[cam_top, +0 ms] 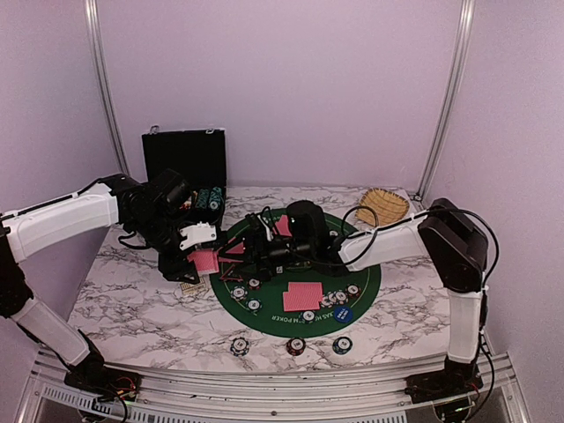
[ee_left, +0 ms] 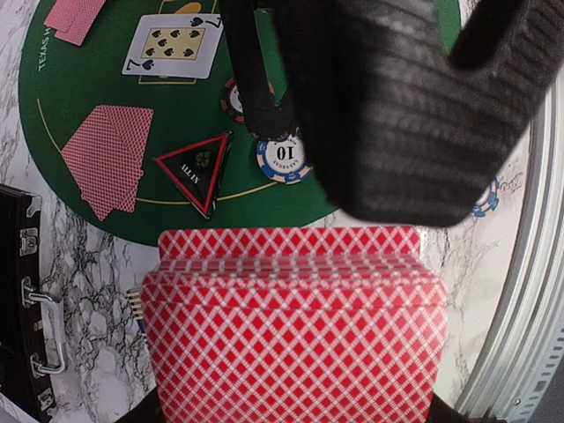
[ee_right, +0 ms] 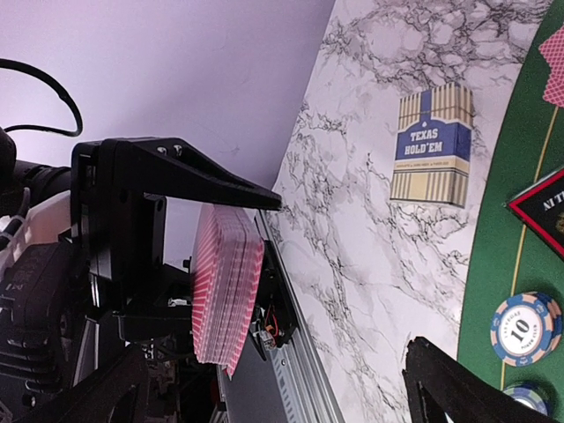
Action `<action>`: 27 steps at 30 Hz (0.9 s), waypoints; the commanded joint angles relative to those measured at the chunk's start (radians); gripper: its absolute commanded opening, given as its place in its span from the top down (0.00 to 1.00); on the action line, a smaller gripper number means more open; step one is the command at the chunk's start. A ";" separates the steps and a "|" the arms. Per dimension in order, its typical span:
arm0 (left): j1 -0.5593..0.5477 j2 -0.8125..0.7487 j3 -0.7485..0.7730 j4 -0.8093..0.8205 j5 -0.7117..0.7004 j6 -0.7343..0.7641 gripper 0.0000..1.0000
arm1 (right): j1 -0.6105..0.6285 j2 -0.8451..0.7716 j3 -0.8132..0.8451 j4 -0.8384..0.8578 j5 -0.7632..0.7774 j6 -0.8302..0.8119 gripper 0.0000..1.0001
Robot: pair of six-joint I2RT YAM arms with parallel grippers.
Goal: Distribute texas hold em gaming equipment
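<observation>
Left pincer [cam_top: 202, 253] clamped on red-backed playing-card deck [ee_left: 295, 335], held above worktop at round green felt mat's [ee_left: 97, 88] left edge | right pincer [cam_top: 248, 251] wide open, empty | deck just left of it, edge-on, right arm nearest

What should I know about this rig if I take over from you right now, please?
Left claw: shut on the deck of red-backed cards, held beside the left edge of the green mat.
Right claw: open, empty, facing the deck.
Out already: face-down card pairs, seven of spades face up, all-in triangle marker, blue button and several chips on the mat; three chips near the front edge of the marble tabletop.
Left: probably more dealing from the deck; some chips appear to sit in the black case.
</observation>
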 commanded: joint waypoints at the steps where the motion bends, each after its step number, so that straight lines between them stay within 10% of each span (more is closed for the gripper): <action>1: -0.006 0.003 0.034 -0.010 0.027 -0.008 0.92 | 0.014 0.027 0.051 0.064 -0.018 0.036 0.01; 27: -0.026 0.030 0.060 -0.005 0.049 -0.007 0.93 | 0.063 0.223 0.251 0.189 -0.039 0.190 0.04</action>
